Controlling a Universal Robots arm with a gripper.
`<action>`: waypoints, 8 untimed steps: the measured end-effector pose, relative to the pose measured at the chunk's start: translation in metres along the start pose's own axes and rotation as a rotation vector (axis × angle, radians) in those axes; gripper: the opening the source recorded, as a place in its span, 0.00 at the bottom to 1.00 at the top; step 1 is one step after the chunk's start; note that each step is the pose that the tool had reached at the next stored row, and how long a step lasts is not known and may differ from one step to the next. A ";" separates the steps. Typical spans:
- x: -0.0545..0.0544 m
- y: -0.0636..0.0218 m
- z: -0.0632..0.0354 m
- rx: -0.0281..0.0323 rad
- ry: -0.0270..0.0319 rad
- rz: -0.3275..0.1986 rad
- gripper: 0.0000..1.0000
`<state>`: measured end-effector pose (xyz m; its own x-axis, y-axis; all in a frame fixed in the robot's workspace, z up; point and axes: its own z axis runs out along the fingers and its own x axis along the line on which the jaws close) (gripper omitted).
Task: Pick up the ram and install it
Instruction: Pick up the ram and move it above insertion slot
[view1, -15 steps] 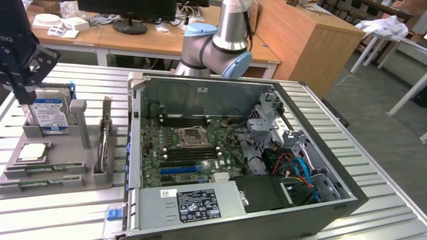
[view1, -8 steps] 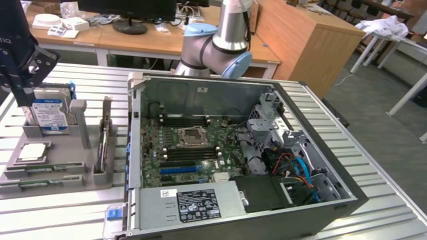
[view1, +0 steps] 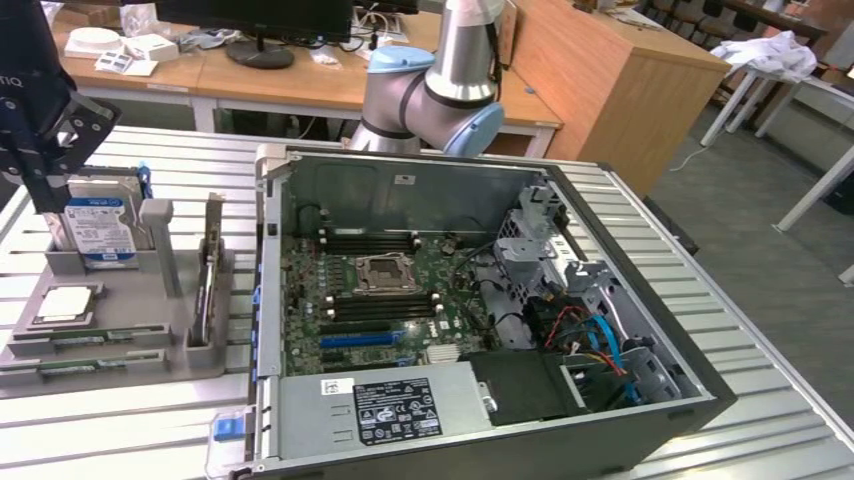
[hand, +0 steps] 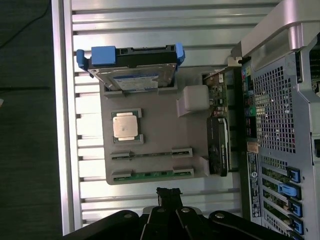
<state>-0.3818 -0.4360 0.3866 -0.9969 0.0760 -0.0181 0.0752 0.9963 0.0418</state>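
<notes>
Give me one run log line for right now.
gripper shut, empty | near tray | ram in tray, untouched

Single arm (view1: 470, 45): the silver tube drops from the top of the exterior view into a grey elbow joint (view1: 434, 95) with pale blue caps, standing at the back near the middle of the frame. The dark wrist assembly (view1: 34, 90) hangs at the exterior view's far left, partly cut by the edge and pointing downward. Gripper (hand: 168, 192): the black fingers are pressed together into one narrow tip with nothing between them, and black linkage arms fan out behind.
</notes>
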 end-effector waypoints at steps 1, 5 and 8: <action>0.000 0.0000 0.0000 0.0000 0.0000 0.000 0.11; 0.000 0.0000 0.0000 -0.0001 0.0006 -0.011 0.11; 0.000 0.0000 0.0002 -0.0010 0.0023 -0.054 0.11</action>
<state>-0.3818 -0.4360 0.3865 -0.9996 0.0216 -0.0181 0.0209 0.9989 0.0418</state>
